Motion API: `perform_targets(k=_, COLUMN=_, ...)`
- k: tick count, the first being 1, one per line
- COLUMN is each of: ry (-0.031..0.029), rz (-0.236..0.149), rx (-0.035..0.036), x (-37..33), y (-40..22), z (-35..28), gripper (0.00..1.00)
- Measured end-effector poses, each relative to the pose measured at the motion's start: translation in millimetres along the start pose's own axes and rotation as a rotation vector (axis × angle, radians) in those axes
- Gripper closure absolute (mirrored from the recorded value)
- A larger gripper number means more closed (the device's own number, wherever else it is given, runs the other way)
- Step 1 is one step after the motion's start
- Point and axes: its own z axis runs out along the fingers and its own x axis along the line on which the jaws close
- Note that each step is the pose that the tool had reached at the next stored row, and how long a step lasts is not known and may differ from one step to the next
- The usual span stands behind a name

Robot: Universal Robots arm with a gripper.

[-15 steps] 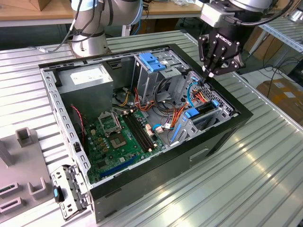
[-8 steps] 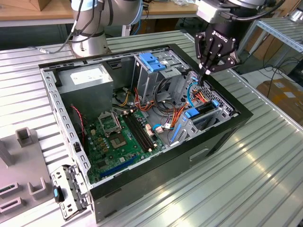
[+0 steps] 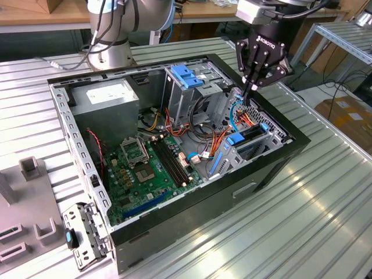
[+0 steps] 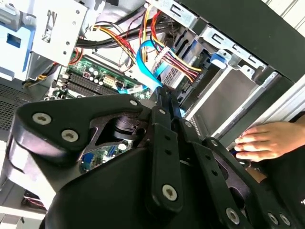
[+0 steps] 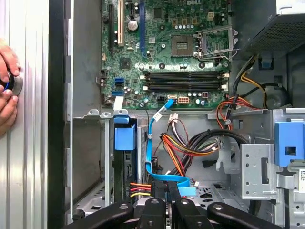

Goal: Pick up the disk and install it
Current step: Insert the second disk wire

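A ribbed metal table (image 3: 325,203) is seen in the exterior view, and on it an open black computer case (image 3: 256,183) is laid on its side. Within the case a green motherboard (image 3: 145,168) is seen, with a grey power supply (image 3: 107,96) beyond it and a metal drive cage carrying a light-blue latch (image 3: 187,77). A bundle of red, orange and yellow wires (image 5: 183,150) and a thin blue cable (image 5: 153,143) are shown in the first wrist view, running down toward the drive bay.

The disk (image 3: 251,136) is seated in the drive bay at the exterior view's right of the case, with its blue rail tab (image 5: 125,138) visible in the first wrist view.

The gripper (image 3: 249,96) is held over the cabling just beside that bay. Its fingers (image 5: 164,195) are drawn together, nearly touching, and nothing is seen clamped between them; the tips are at the blue cable where it bends.

A person's hands are rested on a round device beside the case.
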Motion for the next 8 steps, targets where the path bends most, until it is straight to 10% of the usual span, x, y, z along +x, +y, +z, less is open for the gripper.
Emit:
perform_targets(k=4, ry=0.0249, rz=-0.002, rx=0.0005, x=-1.2, y=-0.2, z=1.7, gripper=0.81)
perform_targets(k=8, ry=0.0310, rz=-0.003, rx=0.0007, x=-4.1, y=-0.3, z=4.3, gripper=0.75)
